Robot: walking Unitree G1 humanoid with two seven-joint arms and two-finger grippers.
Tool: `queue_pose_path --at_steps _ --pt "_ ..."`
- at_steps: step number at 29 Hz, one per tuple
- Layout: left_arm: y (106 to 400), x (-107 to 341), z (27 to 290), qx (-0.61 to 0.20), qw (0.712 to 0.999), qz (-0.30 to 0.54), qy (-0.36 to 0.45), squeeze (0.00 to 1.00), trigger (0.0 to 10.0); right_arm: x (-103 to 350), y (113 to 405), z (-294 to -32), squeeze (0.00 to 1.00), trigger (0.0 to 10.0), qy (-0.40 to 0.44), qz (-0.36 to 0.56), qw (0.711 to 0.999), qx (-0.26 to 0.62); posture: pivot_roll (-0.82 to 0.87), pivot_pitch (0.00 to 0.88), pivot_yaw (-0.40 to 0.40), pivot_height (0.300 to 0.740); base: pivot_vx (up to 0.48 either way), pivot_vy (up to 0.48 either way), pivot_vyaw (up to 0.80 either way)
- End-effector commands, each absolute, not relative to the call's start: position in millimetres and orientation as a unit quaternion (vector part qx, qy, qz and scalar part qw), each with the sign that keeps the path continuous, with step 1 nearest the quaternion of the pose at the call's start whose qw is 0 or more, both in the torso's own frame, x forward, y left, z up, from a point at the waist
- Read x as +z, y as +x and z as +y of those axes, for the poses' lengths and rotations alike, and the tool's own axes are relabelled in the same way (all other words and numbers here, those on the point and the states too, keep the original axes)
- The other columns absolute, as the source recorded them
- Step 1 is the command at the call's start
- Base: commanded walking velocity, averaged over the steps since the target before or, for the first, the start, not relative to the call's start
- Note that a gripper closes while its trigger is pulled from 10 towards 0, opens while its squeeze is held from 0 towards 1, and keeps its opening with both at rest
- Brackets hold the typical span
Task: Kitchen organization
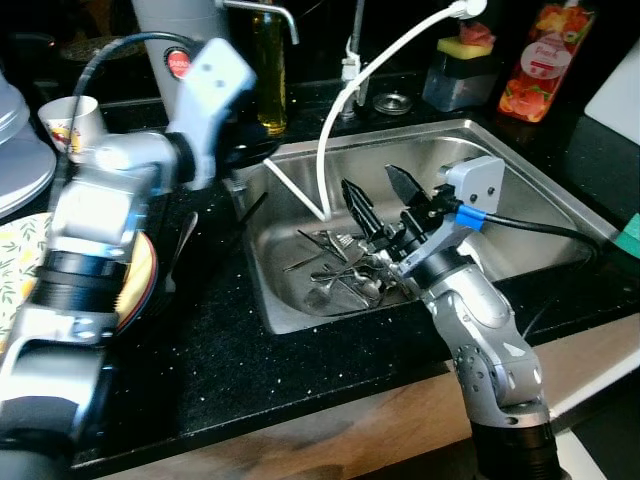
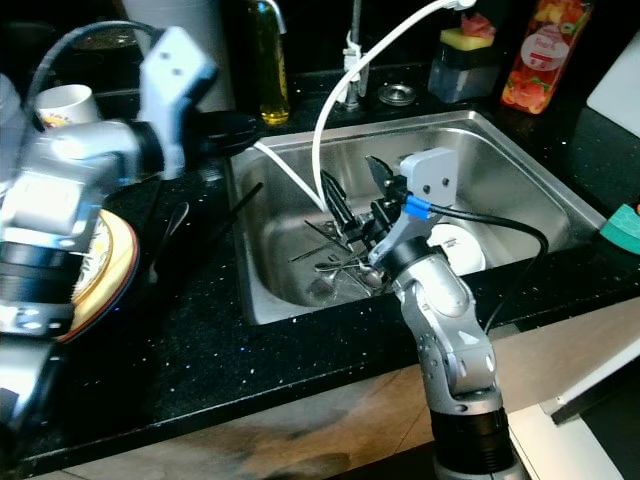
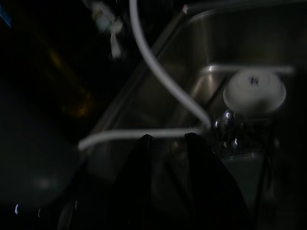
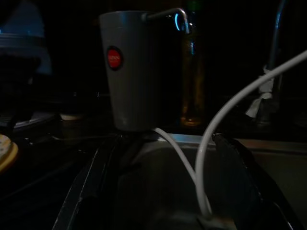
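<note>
A steel sink [image 1: 520,170] is set into the black counter, with several pieces of cutlery [image 1: 345,272] heaped on its floor and a white bowl [image 2: 455,245] beside them. My right gripper [image 1: 380,195] is held open well above the cutlery, its black fingers [image 4: 240,163] spread wide with nothing between them. My left arm is raised over the counter at the sink's left edge. In the left wrist view, my left gripper [image 3: 168,143] points into the sink toward the white bowl [image 3: 254,91]; its fingers stand close together with a narrow gap and hold nothing.
A white hose [image 1: 340,110] loops from the back into the sink. A grey water dispenser [image 1: 175,40], an oil bottle [image 1: 268,70], a sponge holder [image 1: 460,65] and a red bottle [image 1: 535,60] line the back. Stacked plates [image 1: 140,285], a paper cup [image 1: 75,120] and a spoon [image 1: 185,240] are at left.
</note>
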State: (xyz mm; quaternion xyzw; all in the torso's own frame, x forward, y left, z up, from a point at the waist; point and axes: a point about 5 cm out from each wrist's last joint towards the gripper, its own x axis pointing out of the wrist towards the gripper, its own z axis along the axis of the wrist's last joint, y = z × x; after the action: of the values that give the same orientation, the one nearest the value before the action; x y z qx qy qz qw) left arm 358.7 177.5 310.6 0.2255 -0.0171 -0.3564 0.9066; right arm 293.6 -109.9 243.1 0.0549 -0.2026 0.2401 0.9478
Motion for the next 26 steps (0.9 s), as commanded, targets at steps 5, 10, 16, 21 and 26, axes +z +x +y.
queue_pose_path --at_steps 5,10,16,21,26 --pt "346.9 299.6 213.9 -0.382 0.895 0.075 0.219 0.00 10.0 244.8 293.8 -110.6 0.00 10.0 0.056 -0.202 0.946 0.249 0.13 0.064 0.010 0.740 0.000 0.000 0.00" --pt "335.0 289.9 236.4 -0.428 0.861 0.157 0.227 0.00 10.0 244.8 294.4 -110.6 0.00 10.0 0.053 -0.200 0.944 0.255 0.14 0.054 0.020 0.740 0.000 0.000 0.00" --pt "328.7 267.4 237.8 -0.467 0.822 0.227 0.235 0.00 10.0 241.9 294.6 -106.0 0.00 10.0 0.059 -0.196 0.943 0.262 0.14 0.047 0.023 0.740 0.000 0.000 0.00" --pt "331.8 253.5 223.0 -0.473 0.819 0.231 0.228 0.00 10.0 241.9 294.7 -105.2 0.00 10.0 0.060 -0.196 0.942 0.264 0.13 0.048 0.025 0.740 0.000 0.000 0.00" --pt "335.7 246.2 212.3 -0.478 0.819 0.232 0.216 0.00 10.0 240.6 294.0 -107.0 0.00 10.0 0.058 -0.193 0.944 0.262 0.12 0.053 0.029 0.740 0.000 0.000 0.00"
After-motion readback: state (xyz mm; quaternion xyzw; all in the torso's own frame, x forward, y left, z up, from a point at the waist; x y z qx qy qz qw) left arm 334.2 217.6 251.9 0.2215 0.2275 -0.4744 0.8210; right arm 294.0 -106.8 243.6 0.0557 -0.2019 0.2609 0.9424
